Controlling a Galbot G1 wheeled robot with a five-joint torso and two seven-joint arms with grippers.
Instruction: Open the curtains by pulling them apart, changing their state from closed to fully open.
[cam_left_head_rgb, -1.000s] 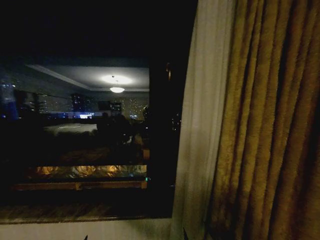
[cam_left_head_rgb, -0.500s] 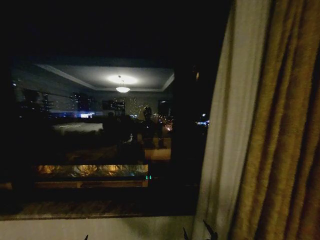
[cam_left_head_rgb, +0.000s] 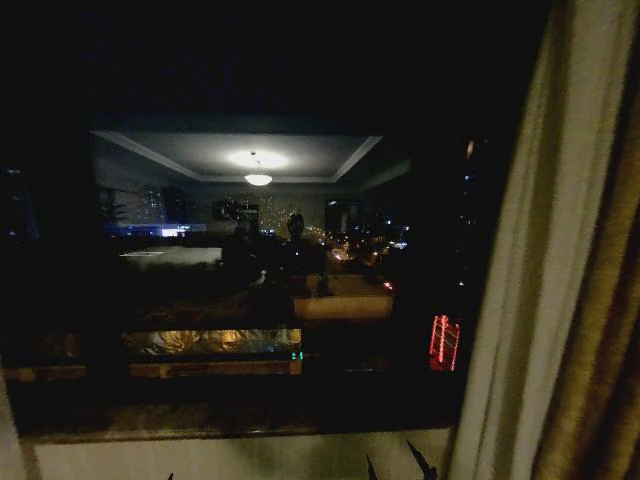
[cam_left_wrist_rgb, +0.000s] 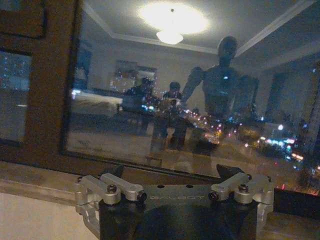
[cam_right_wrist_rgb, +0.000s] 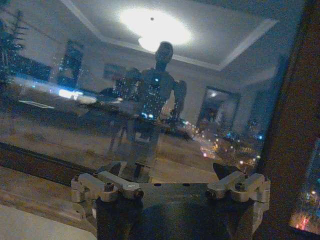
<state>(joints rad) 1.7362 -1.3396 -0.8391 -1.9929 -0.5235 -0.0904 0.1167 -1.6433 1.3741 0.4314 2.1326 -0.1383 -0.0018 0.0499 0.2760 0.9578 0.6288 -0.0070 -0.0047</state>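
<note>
**Dark window, curtain gathered at the right**

From the head view, the sheer curtain hangs bunched at the right edge of the window, its pale pleats falling past the sill. Just beyond it, at the far right, hangs the heavier gold-brown drape. A thin pale strip shows at the lower left edge; whether it is the other panel cannot be told.

The glass is bare across most of its width and acts as a mirror at night. It reflects a room with a recessed ceiling and a round ceiling lamp, with city lights showing through. A red lit sign glows near the lower right of the pane. The robot's reflection stands in the glass, seen from the right wrist view. The frame is dark wood, and below the stone-like sill the wall is pale.

The left gripper points at the window above the sill, its jaws spread wide and holding nothing. The right gripper sits likewise, jaws released and empty, near the right side of the frame.
</note>
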